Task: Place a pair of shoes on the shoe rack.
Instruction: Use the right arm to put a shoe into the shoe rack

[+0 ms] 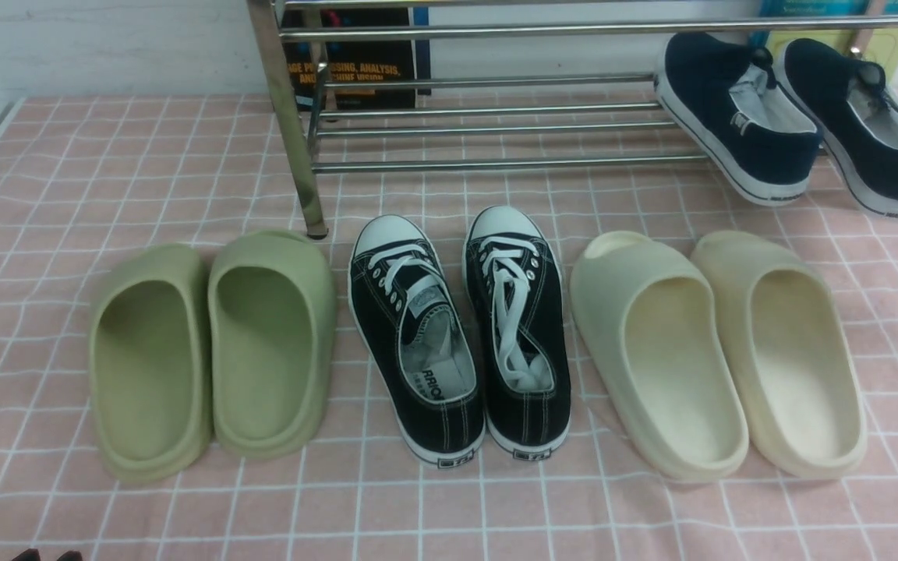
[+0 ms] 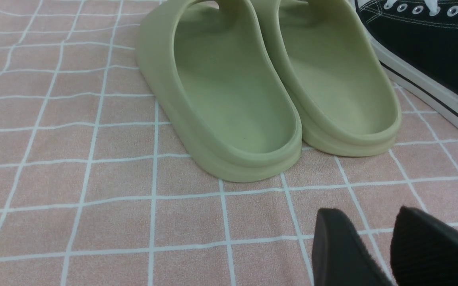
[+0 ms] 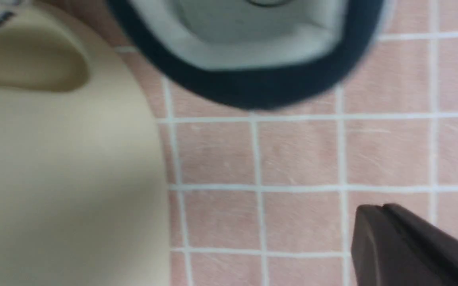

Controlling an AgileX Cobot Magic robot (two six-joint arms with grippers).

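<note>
Green slippers, black lace-ups, cream slippers in front of shoe rack

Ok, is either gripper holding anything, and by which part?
Nothing is held. The left gripper is open and empty, the right gripper shut on nothing; both navy shoes rest on the shoe rack.

On the pink checked cloth-covered tabletop three pairs stood in a row, toes away from the robot: green foam slides at the left, black lace-up canvas sneakers with white toe caps in the middle and cream foam slides at the right. Behind them stood the shiny chrome tubular shoe rack. The pair of dark navy slip-on canvas sneakers lay side by side on its lower bars at the right end, tilted, heels overhanging the front bar. A dark book stood behind the rack.
</note>
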